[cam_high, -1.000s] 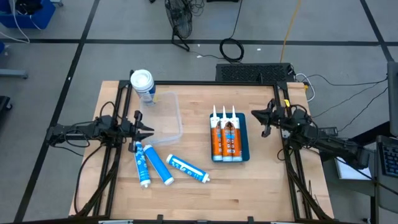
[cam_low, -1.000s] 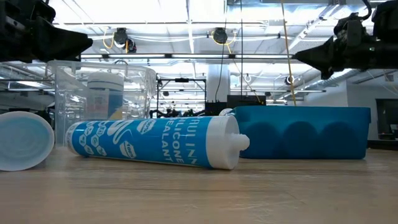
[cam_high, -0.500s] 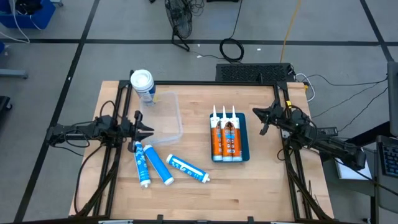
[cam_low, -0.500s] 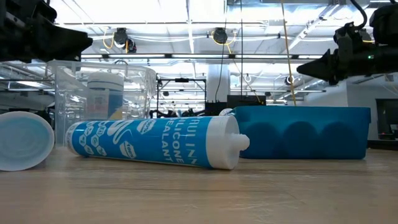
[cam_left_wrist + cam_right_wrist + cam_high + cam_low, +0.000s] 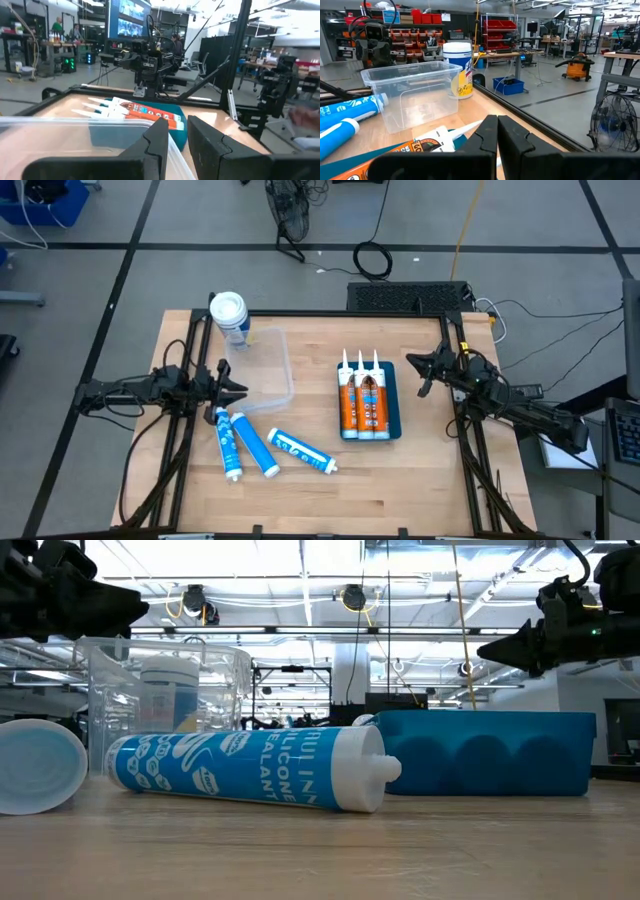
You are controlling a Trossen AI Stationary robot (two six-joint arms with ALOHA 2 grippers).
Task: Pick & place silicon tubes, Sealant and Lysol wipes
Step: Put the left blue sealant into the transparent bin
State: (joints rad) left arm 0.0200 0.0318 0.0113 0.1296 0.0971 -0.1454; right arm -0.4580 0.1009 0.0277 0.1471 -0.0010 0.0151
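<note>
Progress, judged: three orange sealant cartridges point(image 5: 364, 404) lie in the blue tray point(image 5: 392, 412) toward the right edge of the tabletop point(image 5: 400, 480). Three blue silicone tubes point(image 5: 270, 448) lie loose near the front-left. Lysol wipes point(image 5: 229, 317) stand at the back-left corner, beside the empty clear bin point(image 5: 283, 360). Left gripper point(image 5: 234, 389) at the left edge, jaws slightly apart, empty. Right gripper point(image 5: 415, 366) beside the tray, jaws together, empty. Tubes and wipes probably remain.

Left tool point(image 5: 238, 391) slightly parted at table's left edge; right tool point(image 5: 412, 365) closed, raised opposite.
</note>
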